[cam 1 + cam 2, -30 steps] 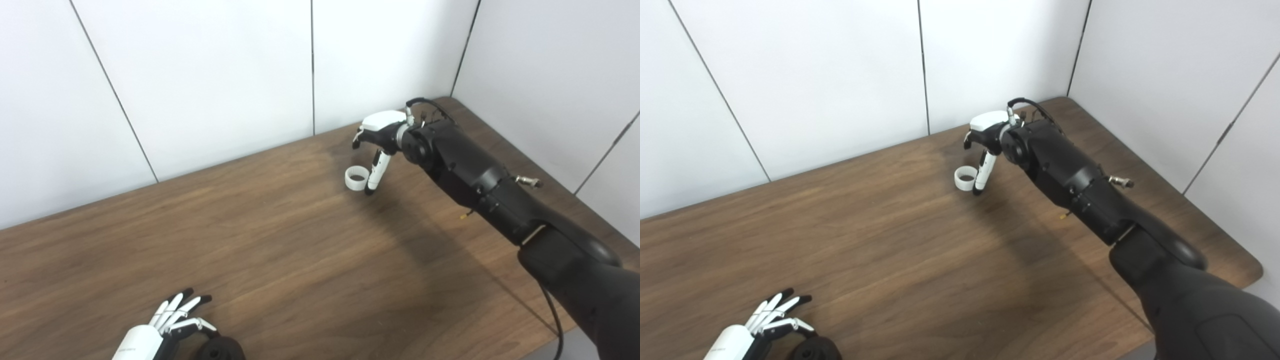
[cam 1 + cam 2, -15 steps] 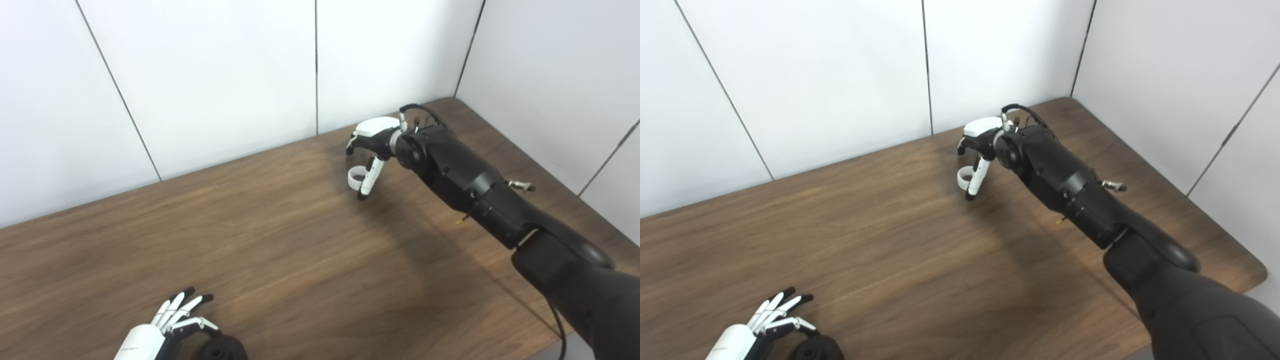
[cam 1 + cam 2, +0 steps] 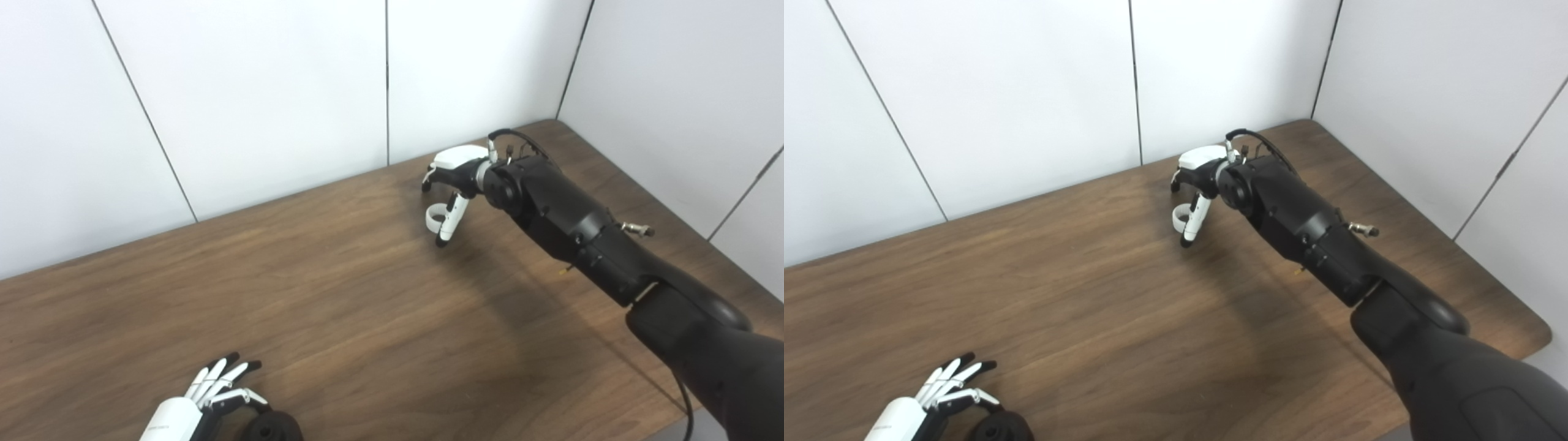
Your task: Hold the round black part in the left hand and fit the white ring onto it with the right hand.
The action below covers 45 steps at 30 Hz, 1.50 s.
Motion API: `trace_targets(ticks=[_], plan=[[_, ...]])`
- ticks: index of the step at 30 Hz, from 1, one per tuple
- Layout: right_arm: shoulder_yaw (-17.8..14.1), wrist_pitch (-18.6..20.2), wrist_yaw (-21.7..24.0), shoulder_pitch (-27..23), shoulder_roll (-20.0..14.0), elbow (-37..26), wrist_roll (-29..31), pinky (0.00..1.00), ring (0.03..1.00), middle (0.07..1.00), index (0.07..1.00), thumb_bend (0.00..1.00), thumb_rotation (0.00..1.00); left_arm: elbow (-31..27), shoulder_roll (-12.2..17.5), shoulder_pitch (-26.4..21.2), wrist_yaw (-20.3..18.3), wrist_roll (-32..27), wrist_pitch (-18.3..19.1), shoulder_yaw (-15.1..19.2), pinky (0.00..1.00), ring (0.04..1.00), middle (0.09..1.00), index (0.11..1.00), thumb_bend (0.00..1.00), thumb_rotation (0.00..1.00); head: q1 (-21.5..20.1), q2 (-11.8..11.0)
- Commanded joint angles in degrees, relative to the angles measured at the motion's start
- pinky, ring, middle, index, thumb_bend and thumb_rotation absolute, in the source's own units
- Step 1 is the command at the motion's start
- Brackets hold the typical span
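Note:
The white ring (image 3: 433, 218) lies flat at the far side of the table, behind the thumb of my right hand (image 3: 453, 177), which hides part of it. That hand reaches in from the right on a long black arm (image 3: 582, 233). The round black part (image 3: 272, 427) sits at the table's near edge, cut off by the picture's bottom. My left hand (image 3: 202, 398) rests just left of it with its fingers spread, touching or nearly touching the part but not closed on it.
The brown wooden table (image 3: 343, 318) meets white wall panels (image 3: 257, 98) at the back and right. Its rounded right corner (image 3: 1540, 331) shows in the right eye view. A thin cable (image 3: 683, 398) hangs off the right arm.
The ring lay flat beside the right thumb a second ago; now it still lies flat, with the thumb in front of it. The camera shifted slightly. The left hand has not moved.

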Motion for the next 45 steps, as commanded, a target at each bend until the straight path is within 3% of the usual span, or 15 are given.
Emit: trace_targets(ticks=[1,45], plan=[[-0.9,0.2,-1.2,-2.5,-1.8,-1.7,-0.1,1.0,1.0,0.994,0.849,0.98,0.4,0.2,0.5,0.7,-1.6,1.7,0.9,-0.6,1.0,0.986,0.902,0.48,0.52,0.05,-0.1,0.0],[-1.2,0.1,-1.4,-0.6,-3.9,-3.3,-0.3,0.95,1.0,0.982,0.846,0.98,0.42,0.1,0.6,0.1,-2.2,1.5,1.2,-0.4,1.0,0.991,0.907,0.48,0.52,0.05,-0.6,0.4]])
